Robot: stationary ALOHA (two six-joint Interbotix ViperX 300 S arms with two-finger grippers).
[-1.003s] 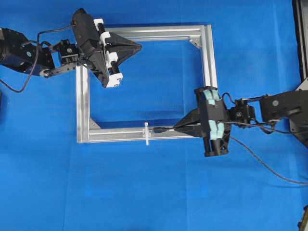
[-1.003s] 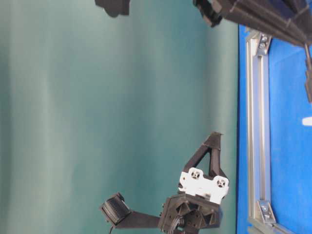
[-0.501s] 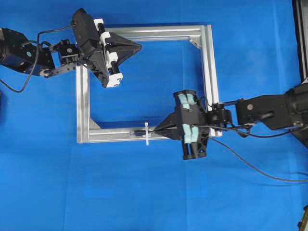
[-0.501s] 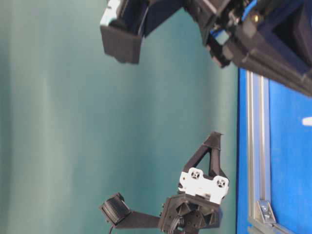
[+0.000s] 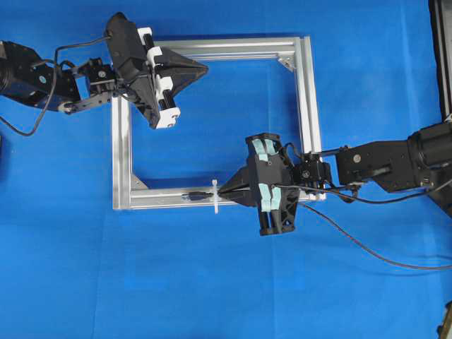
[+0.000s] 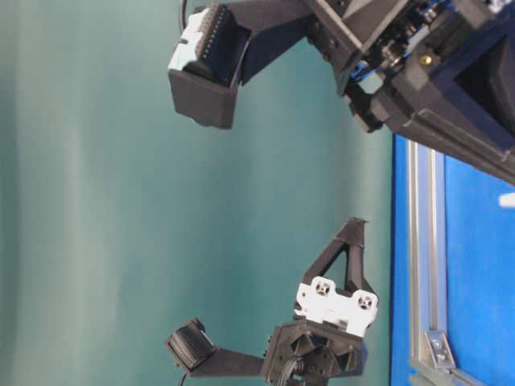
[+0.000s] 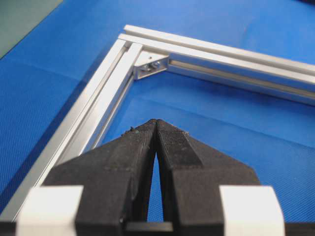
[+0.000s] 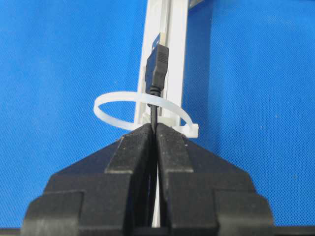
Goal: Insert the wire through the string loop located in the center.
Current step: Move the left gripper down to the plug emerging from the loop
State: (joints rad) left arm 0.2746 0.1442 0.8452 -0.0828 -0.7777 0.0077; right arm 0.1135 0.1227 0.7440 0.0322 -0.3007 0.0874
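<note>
Right claw [image 8: 155, 129] clamps wire [image 8: 156, 69] | plug through string loop [image 8: 142, 109] | lengthwise along frame rail [image 8: 173, 44]

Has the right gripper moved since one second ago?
Yes. The right gripper went left along the silver aluminium frame, reaching the white string loop.

My right pincer [image 8: 153, 129] is matte black, with pale teal pads on its body at mid-frame in the overhead view. The wire [image 8: 156, 73] it pinches is black, its plug glossy dark with a thin silvery tip. The string loop [image 8: 142, 109] is translucent white. My left pincer [image 7: 156, 129] is black too, with white blocks at its base, at the bottom of its wrist view. The frame [image 5: 308, 106] is brushed silver aluminium with grooved lines. The table [image 5: 212, 282] wears a saturated blue cloth with a fine woven texture. The backdrop [image 6: 161, 201] is plain teal-green.
</note>
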